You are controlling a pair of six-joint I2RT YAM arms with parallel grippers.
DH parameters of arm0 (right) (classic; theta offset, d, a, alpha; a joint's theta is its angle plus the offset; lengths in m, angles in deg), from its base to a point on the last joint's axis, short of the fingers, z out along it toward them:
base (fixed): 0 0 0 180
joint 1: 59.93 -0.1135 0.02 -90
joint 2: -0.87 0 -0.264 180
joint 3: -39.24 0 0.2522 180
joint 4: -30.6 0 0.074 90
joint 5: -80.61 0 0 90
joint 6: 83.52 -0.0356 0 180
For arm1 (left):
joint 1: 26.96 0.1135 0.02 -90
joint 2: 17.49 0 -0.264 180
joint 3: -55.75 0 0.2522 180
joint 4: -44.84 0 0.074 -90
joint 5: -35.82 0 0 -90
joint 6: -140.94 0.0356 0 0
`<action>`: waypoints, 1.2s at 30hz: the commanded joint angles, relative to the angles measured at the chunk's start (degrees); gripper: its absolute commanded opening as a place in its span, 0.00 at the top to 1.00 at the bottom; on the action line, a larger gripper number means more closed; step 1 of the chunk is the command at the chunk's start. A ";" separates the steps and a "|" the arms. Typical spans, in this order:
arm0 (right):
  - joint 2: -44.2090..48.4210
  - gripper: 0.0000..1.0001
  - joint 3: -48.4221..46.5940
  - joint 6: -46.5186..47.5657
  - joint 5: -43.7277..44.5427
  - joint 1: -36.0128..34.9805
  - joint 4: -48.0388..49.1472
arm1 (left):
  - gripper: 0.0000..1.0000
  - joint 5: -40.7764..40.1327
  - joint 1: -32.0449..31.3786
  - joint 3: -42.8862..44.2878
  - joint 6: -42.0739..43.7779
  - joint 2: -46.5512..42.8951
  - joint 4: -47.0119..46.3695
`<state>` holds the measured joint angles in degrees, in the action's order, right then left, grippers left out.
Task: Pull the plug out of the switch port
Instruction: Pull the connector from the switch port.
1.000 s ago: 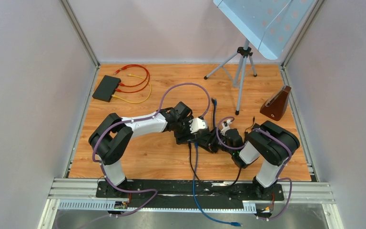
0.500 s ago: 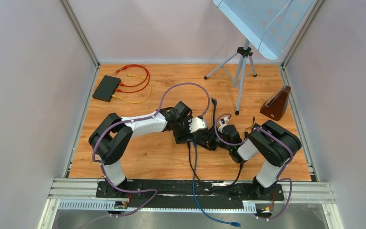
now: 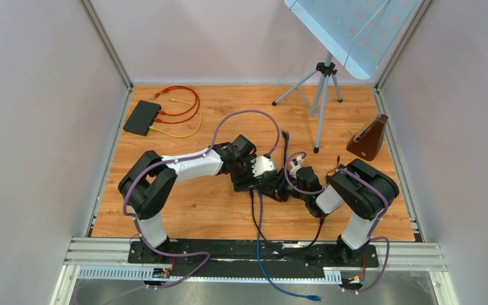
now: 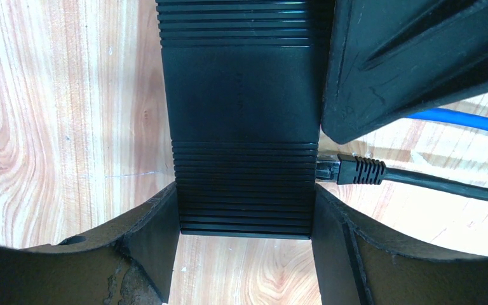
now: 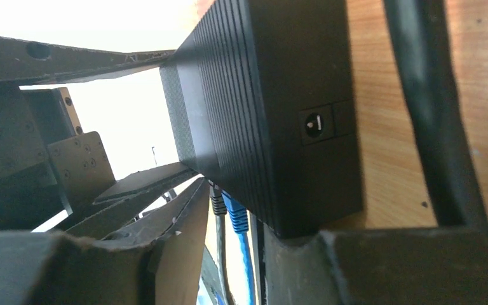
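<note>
The black switch [image 4: 244,108] lies on the wooden table, and my left gripper [image 4: 244,244] is shut on its near end, one finger on each side. A black plug [image 4: 356,171] sits in a port on its right side. In the right wrist view that black plug [image 5: 218,203] and a blue plug [image 5: 236,214] sit side by side in the switch [image 5: 273,95]. My right gripper [image 5: 238,254] is open, with the black plug's cable outside its fingers. In the top view the left gripper [image 3: 257,176] and right gripper [image 3: 283,189] meet at mid-table.
A second black switch [image 3: 142,117] with red and yellow cables lies at the back left. A tripod [image 3: 321,95] stands at the back, with a brown wedge-shaped object [image 3: 368,138] to its right. The blue cable [image 3: 264,254] and a black one run to the front edge.
My right gripper has barely moved. My left gripper has stayed on the switch.
</note>
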<state>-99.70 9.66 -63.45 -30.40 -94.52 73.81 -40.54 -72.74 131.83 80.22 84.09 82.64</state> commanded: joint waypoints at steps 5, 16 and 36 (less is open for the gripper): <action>-0.83 0.75 -1.59 2.25 0.51 0.14 -2.94 | 0.40 4.84 -1.24 1.93 -0.76 1.36 4.73; -0.83 0.71 -3.42 0.28 1.92 0.17 -6.82 | 0.41 4.60 -1.41 1.75 -0.86 1.02 5.02; 3.75 1.00 -2.00 4.87 -8.91 0.88 -5.78 | 0.43 3.04 -1.48 1.93 -1.10 1.81 6.16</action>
<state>-94.09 5.81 -56.06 -32.63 -94.23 59.47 -40.97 -73.00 132.93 79.39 84.57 84.49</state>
